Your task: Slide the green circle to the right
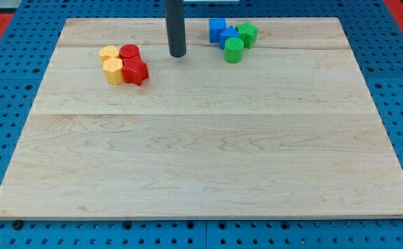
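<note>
The green circle (233, 50) stands near the view's top, right of centre, on the wooden board (201, 152). It touches a blue block (228, 37) just above it. A second blue block (217, 29) and a green star-like block (247, 33) sit in the same cluster. My tip (178, 54) is the lower end of the dark rod, to the left of the green circle with a clear gap between them, and to the right of the red blocks.
At the view's upper left lies another cluster: a yellow block (108, 52), a yellow block (113, 70), a red circle (130, 52) and a red star-like block (136, 70). A blue pegboard (7, 90) surrounds the board.
</note>
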### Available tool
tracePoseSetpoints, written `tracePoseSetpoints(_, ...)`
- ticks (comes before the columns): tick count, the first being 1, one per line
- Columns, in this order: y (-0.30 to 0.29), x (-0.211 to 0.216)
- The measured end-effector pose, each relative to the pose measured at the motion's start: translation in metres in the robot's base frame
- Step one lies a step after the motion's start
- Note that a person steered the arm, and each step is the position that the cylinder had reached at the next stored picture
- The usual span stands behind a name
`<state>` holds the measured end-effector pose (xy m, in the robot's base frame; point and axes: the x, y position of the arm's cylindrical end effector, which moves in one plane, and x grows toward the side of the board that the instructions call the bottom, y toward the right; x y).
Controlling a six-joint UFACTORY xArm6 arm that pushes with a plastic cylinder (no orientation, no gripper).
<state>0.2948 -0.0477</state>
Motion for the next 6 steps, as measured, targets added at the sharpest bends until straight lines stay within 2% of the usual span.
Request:
tracePoseSetpoints(2, 0.014, 0.000)
tracePoseSetpoints(4, 0.074, -0.008)
tracePoseSetpoints(6, 0.109, -0.016)
